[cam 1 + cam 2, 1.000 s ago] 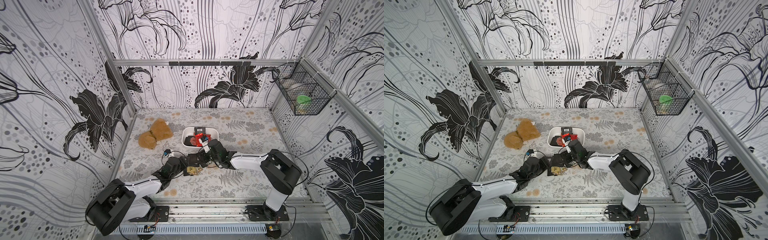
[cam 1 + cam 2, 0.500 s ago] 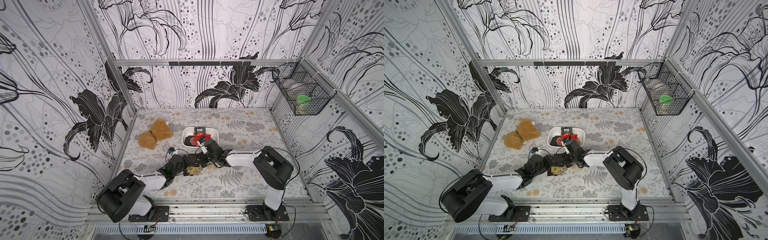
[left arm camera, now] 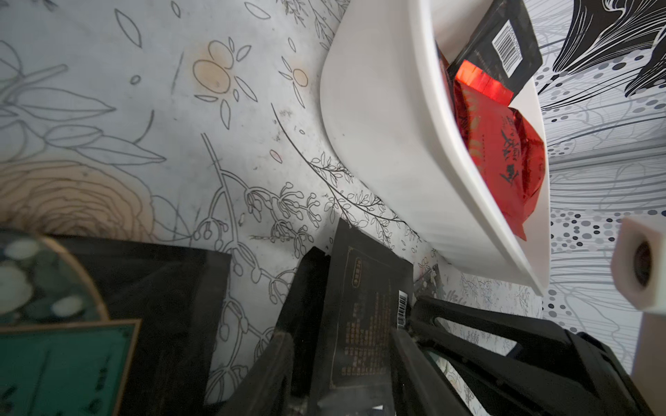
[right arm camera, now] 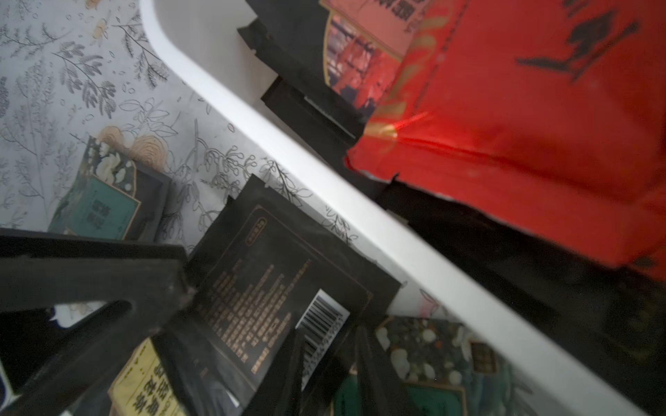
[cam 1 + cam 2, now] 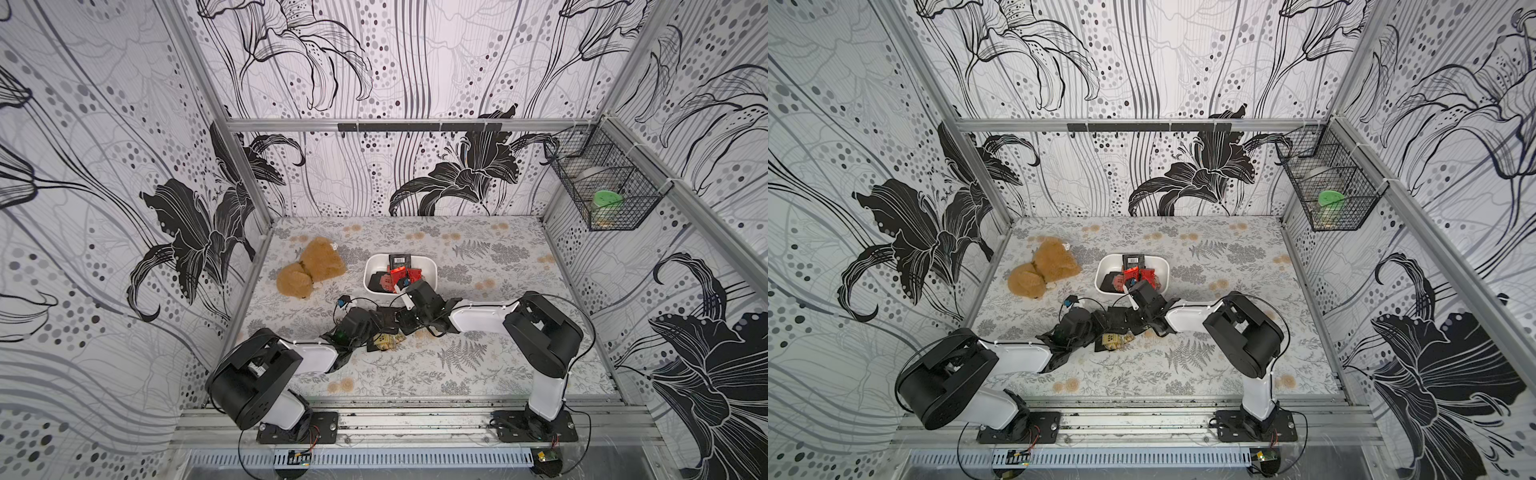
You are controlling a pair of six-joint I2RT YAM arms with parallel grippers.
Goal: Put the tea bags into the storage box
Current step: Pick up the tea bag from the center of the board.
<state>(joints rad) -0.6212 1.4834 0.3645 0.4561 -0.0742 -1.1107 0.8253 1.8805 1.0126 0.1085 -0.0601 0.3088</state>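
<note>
The white storage box (image 5: 432, 270) (image 3: 378, 144) (image 4: 324, 180) holds red tea bags (image 5: 401, 274) (image 3: 504, 155) and a black one with a barcode (image 3: 504, 39). Just in front of it, several tea bags lie on the table. Both grippers meet over a black tea bag (image 3: 364, 317) (image 4: 266, 284) with gold print and a barcode. My left gripper (image 3: 342, 363) (image 5: 384, 322) is closing around it. My right gripper (image 4: 329, 363) (image 5: 401, 320) is still part open at its barcode corner. Green-labelled tea bags (image 4: 104, 205) (image 3: 61, 360) and a yellow-labelled one (image 5: 384, 341) lie around it.
A brown plush toy (image 5: 309, 270) lies left of the box. A black wire basket (image 5: 602, 187) hangs on the right wall with a green-lidded item inside. Patterned walls close the table in on three sides.
Both arms have drawn in closer to the tea bags in front of the box. The jaws of both grippers have narrowed over the black tea bag.
</note>
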